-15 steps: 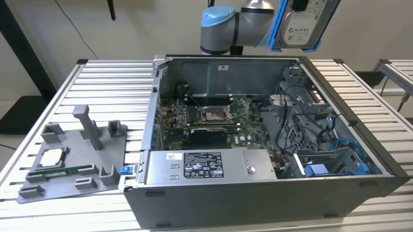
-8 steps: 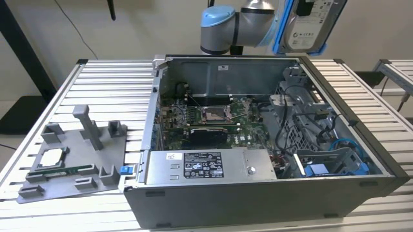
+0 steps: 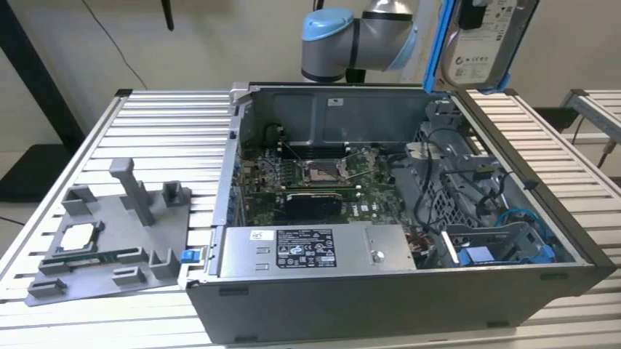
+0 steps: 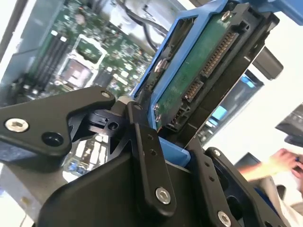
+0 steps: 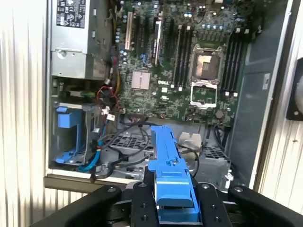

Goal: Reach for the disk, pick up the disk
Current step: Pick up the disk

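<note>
In the exterior view, I see the arm [image 3: 359, 40] cut off by the frame's upper edge, and the disk [image 3: 481, 43] is likewise cropped there. It hangs upright in the air above the far corner of the open computer case [image 3: 388, 218], on the exterior view's right. In the second wrist view, I read the gripper [image 4: 177, 142] as clamped on the disk's blue carrier frame [image 4: 165, 75], with black fingers [image 4: 147, 156] on either side; the pads themselves are hidden behind the linkage. In the first wrist view, the disk stands edge-on between the fingers, over the cables beside the motherboard.
</note>
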Tool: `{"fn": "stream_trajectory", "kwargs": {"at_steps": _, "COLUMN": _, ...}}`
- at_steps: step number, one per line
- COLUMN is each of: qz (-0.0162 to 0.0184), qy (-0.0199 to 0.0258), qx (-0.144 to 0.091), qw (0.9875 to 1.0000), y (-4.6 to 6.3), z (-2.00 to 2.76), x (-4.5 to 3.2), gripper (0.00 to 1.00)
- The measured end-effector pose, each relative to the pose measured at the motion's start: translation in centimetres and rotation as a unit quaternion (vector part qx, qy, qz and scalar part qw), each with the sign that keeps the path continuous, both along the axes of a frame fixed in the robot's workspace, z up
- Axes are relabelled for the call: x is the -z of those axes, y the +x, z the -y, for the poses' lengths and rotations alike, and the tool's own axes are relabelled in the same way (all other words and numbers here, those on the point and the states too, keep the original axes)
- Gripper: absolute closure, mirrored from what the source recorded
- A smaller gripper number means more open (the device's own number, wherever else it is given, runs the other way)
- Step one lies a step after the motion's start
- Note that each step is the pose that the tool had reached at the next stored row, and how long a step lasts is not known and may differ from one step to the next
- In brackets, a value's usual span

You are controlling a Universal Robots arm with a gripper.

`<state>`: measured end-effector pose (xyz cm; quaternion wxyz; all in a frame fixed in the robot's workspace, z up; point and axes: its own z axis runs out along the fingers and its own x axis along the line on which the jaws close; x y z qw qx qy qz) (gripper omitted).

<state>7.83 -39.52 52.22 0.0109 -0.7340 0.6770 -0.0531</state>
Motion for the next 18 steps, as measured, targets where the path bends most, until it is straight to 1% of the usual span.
{"fn": "stream_trajectory", "kwargs": {"at_steps": 3, "qz": 0.0, "qy": 0.0001, "qx": 0.0, "qw": 1.0, "y": 0.0, "z": 0.01, "x": 0.0, "gripper": 1.0}}
{"fn": "stream_trajectory", "kwargs": {"at_steps": 5, "qz": -0.0005, "qy": 0.0007, "qx": 0.0, "qw": 1.0, "y": 0.0, "z": 0.14, "x": 0.01, "gripper": 1.0}}
{"fn": "stream_trajectory", "kwargs": {"at_steps": 11, "qz": -0.0064, "qy": 0.0006, "qx": 0.0, "qw": 1.0, "y": 0.2, "z": 1.39, "x": 0.1, "gripper": 1.0}}
{"fn": "stream_trajectory", "kwargs": {"at_steps": 14, "qz": -0.0104, "qy": 0.0017, "qx": 0.001, "qw": 0.9999, "y": 0.2, "z": 1.94, "x": 0.21, "gripper": 1.0}}
{"fn": "stream_trajectory", "kwargs": {"at_steps": 15, "qz": -0.0113, "qy": 0.0036, "qx": 0.0, "qw": 0.9999, "y": 0.2, "z": 2.09, "x": 0.25, "gripper": 1.0}}
{"fn": "stream_trajectory", "kwargs": {"at_steps": 16, "qz": -0.0121, "qy": 0.007, "qx": 0.0, "qw": 0.9999, "y": 0.2, "z": 2.23, "x": 0.28, "gripper": 1.0}}
{"fn": "stream_trajectory", "kwargs": {"at_steps": 17, "qz": -0.0127, "qy": 0.0196, "qx": 0.0, "qw": 0.9997, "y": 0.3, "z": 2.57, "x": 0.32, "gripper": 1.0}}
{"fn": "stream_trajectory", "kwargs": {"at_steps": 18, "qz": -0.0128, "qy": 0.0239, "qx": 0.0, "qw": 0.9996, "y": 0.3, "z": 2.77, "x": 0.35, "gripper": 1.0}}
